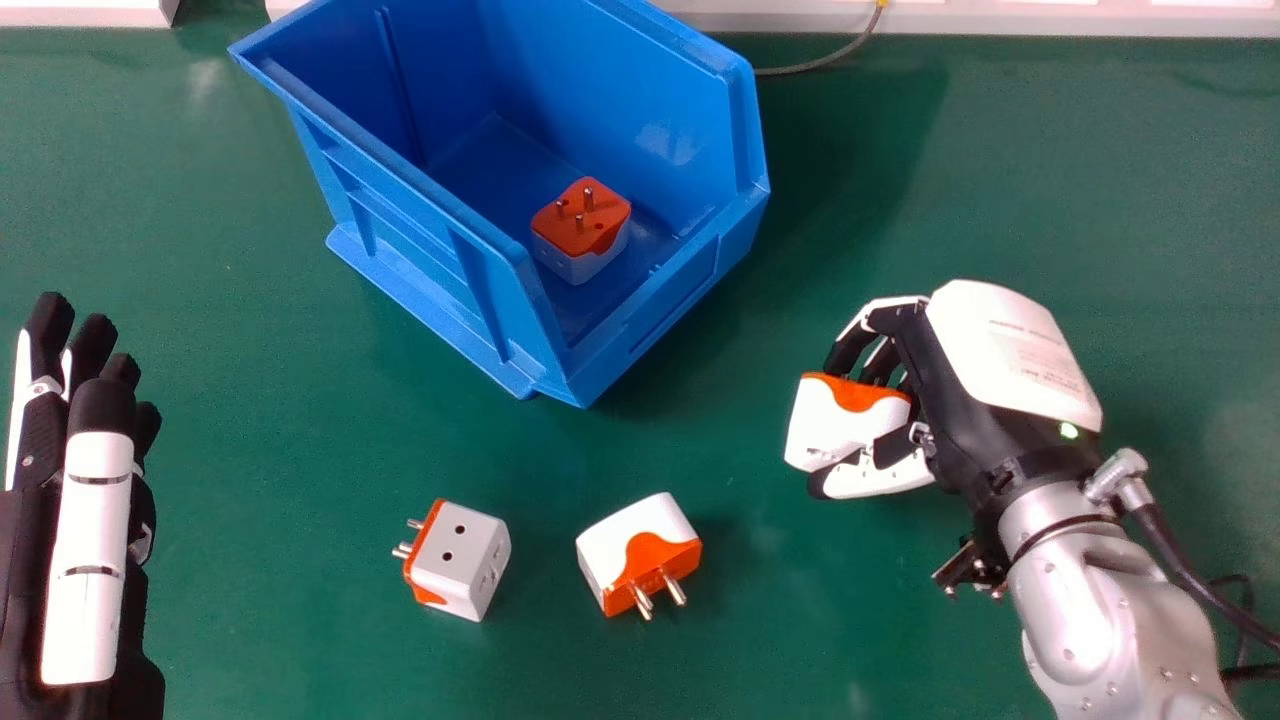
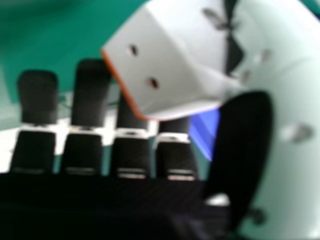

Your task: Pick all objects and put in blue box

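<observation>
– From the head view, what's the right hand [image 1: 940, 390] got?

– A white-and-orange adapter [image 1: 835, 425], pinched between thumb and curled fingers, beside the blue box [image 1: 650, 310] on the robot's right. The left hand [image 1: 95, 500] is over at the view's left edge, fingers straight, holding nothing.

– So what would worry you?

– The box's front wall. Brought across too low, the adapter could knock it and twist loose. Then there's the adapter in the box [image 1: 580, 235], prongs up near that front end; let go right above it and the new one could tip or perch on top.

– And the two on the green bench [image 1: 250, 400]?

– The left one [image 1: 462, 560] and the right one [image 1: 640, 550] sit apart, nearer the robot. A low forearm swing might nudge the right one.

– Now the right hand view?

– The thumb [image 2: 240, 145] meets the adapter near one end, so I'd guess it could pivot if jolted. How firmly the fingers press, I can't tell. A hasty, lopsided release might drop it skewed.
</observation>
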`<state>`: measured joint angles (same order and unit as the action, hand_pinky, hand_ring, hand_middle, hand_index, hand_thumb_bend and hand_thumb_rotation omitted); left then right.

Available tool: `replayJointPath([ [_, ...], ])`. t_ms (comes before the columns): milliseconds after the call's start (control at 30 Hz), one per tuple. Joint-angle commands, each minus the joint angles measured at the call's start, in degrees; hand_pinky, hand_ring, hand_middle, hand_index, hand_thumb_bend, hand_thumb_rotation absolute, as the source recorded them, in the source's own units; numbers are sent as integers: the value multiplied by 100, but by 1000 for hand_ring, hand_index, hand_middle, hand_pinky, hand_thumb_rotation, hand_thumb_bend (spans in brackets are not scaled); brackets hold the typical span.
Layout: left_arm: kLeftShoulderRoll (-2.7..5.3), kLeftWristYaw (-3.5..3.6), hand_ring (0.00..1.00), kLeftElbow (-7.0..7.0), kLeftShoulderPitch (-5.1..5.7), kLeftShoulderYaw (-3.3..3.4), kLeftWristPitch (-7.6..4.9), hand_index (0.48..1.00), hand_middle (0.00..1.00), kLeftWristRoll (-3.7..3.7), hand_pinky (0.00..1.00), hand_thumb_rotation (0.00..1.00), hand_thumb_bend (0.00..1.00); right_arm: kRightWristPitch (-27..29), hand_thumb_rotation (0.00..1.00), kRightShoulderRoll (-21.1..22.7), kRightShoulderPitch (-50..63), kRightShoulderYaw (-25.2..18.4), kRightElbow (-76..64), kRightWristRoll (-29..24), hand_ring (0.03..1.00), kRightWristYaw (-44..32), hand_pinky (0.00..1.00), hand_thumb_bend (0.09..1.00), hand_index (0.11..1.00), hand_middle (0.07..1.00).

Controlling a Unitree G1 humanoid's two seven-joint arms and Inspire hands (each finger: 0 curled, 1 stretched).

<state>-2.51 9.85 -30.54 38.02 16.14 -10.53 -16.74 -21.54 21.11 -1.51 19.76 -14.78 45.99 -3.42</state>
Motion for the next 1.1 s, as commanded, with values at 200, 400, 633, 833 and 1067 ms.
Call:
replayJointPath([
  [200,7,-2,1000,-63,18,-2,-54,1000,1000,21,1000,1000,551,211,0,54,47,-178,-932,189,415,-262,321,491,533,467],
  [400,-8,26,1000,5,-28,5,-115,1000,1000,35,1000,1000,552,343,0,-3,-191,-217,-1179,288,413,-469,321,491,532,468],
  [633,-15,-62,1000,-13,-118,45,9,1000,1000,24,1000,1000,549,512,0,-171,-918,-157,-1074,271,412,-701,321,490,535,468],
  [833,-41,-53,1000,-65,-109,35,18,1000,1000,54,1000,1000,549,552,0,-336,-1579,-20,-735,345,411,-863,323,490,541,468],
  [1067,-43,-1,1000,-14,-116,45,-71,1000,1000,35,1000,1000,553,714,0,-452,-2154,56,-349,416,408,-781,319,489,540,464],
])
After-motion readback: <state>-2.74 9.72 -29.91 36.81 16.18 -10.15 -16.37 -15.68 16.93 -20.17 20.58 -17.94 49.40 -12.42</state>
